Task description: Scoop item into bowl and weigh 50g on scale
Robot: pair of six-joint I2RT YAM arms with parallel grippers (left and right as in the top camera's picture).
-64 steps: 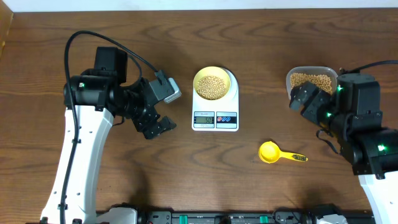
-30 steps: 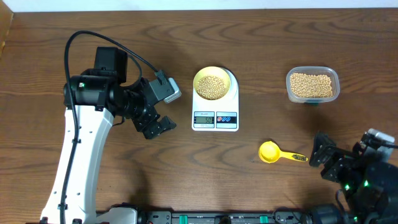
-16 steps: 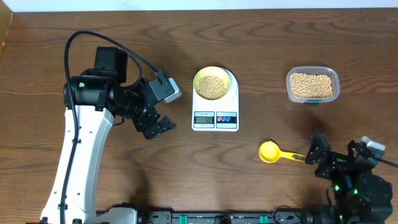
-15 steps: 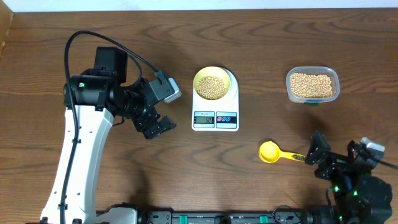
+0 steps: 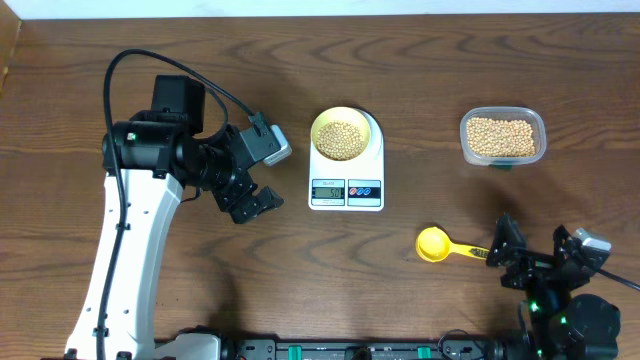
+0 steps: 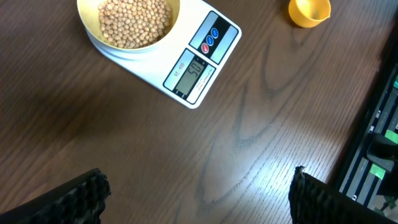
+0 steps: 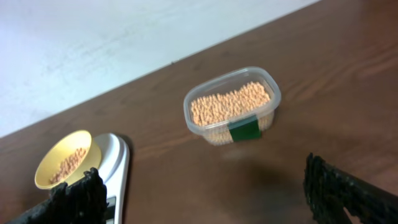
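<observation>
Left gripper [image 5: 250,205], fingers spread wide and holding nothing, is hovering left of centre, probably to leave the scale [image 5: 346,204] undisturbed. Mid-counter, the bowl [image 5: 318,124] is sitting on it, carrying beans [image 5: 341,139]; the display seems to be showing about fifty. The measuring spoon [image 5: 440,245] is lying empty frontward. The clear container [image 5: 542,126], near the back-right corner, is holding more beans. Right gripper [image 5: 535,248], agape and empty, is moving near the front-right corner.

Listed are one scale [image 5: 345,190], one bowl [image 5: 315,128], one clear container [image 5: 464,140], one yellow spoon [image 5: 440,245], beans [image 5: 340,140] in two lots too numerous to be counted, and two arms, the left arm [image 5: 125,250] and the right arm [image 5: 565,315].
</observation>
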